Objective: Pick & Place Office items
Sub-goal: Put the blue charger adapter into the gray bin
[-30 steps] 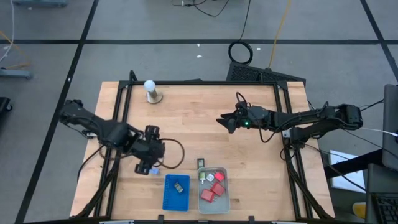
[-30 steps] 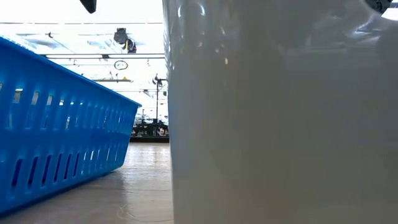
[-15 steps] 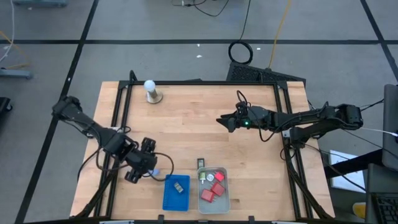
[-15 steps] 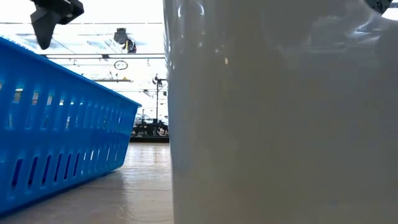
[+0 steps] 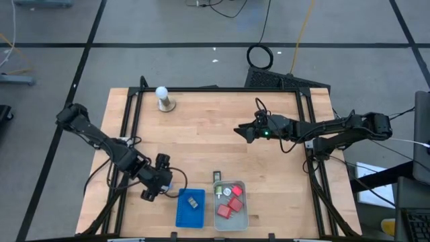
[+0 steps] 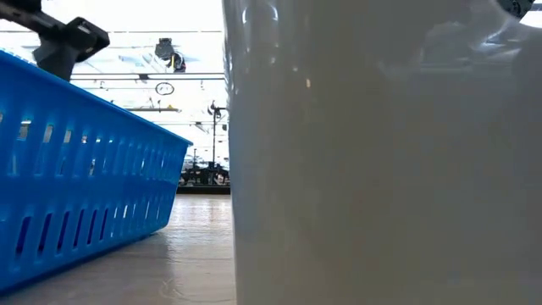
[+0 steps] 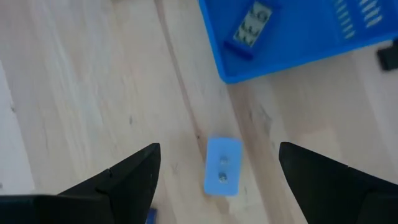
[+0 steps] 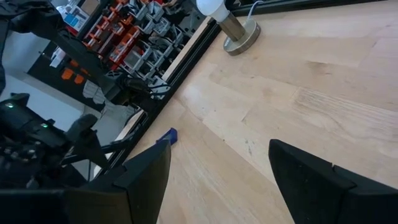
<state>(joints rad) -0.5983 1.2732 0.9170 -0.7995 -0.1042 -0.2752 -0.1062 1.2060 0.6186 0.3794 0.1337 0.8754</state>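
Observation:
A light blue item point(image 7: 222, 167) lies flat on the wooden table, just outside the blue tray point(image 7: 292, 50). My left gripper point(image 7: 217, 152) hangs open above it, pointing steeply down, one finger on either side, touching nothing. It stands near the table's front left point(image 5: 156, 186). A green item point(image 5: 193, 202) lies in the blue tray point(image 5: 181, 215). Red items point(image 5: 228, 205) lie in the pale grey tray point(image 5: 243, 218). A small black item point(image 5: 217, 177) rests on the table behind that tray. My right gripper point(image 5: 240, 131) waits open above the table's middle right.
A white ball on a round base point(image 5: 162, 98) stands at the far left. In the low view the blue tray's wall point(image 6: 76, 186) and the pale grey tray's wall point(image 6: 381, 169) fill the front. Bare wood lies in the table's middle.
My left gripper has come down toward the near edge, over the light blue item, tipping more steeply downward; it stays open. In the low view its finger has dropped into sight above the blue tray.

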